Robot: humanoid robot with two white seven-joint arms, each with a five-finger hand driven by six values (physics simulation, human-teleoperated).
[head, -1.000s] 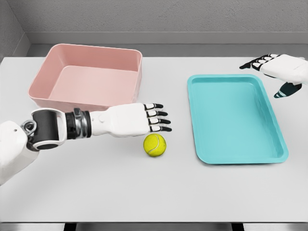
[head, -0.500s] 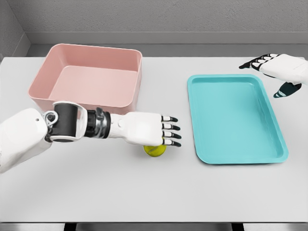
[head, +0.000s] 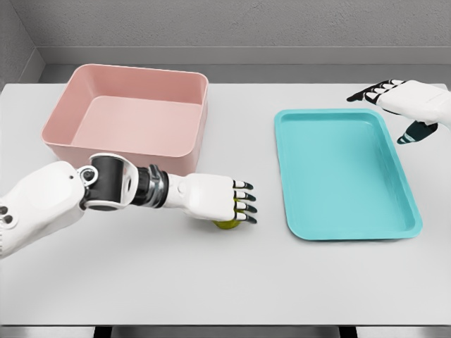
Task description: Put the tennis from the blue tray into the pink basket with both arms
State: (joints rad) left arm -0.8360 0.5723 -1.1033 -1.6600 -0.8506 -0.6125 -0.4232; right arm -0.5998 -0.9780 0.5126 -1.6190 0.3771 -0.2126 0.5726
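The yellow-green tennis ball [head: 227, 224] lies on the white table between the pink basket [head: 127, 123] and the blue tray [head: 345, 176]. Only its lower edge shows. My left hand [head: 236, 208] lies on top of it, fingers curled down over it and pointing toward the tray. The tray holds nothing. My right hand [head: 403, 107] hovers open above the table past the tray's far right corner, with its fingers spread.
The pink basket stands at the back left and has nothing in it. A grey wall runs behind the table [head: 232, 282]. My left forearm [head: 106, 186] crosses just in front of the basket's near wall.
My left hand moved right and down from beside the ball onto it, then its fingers curled over it. The right hand barely shifted.
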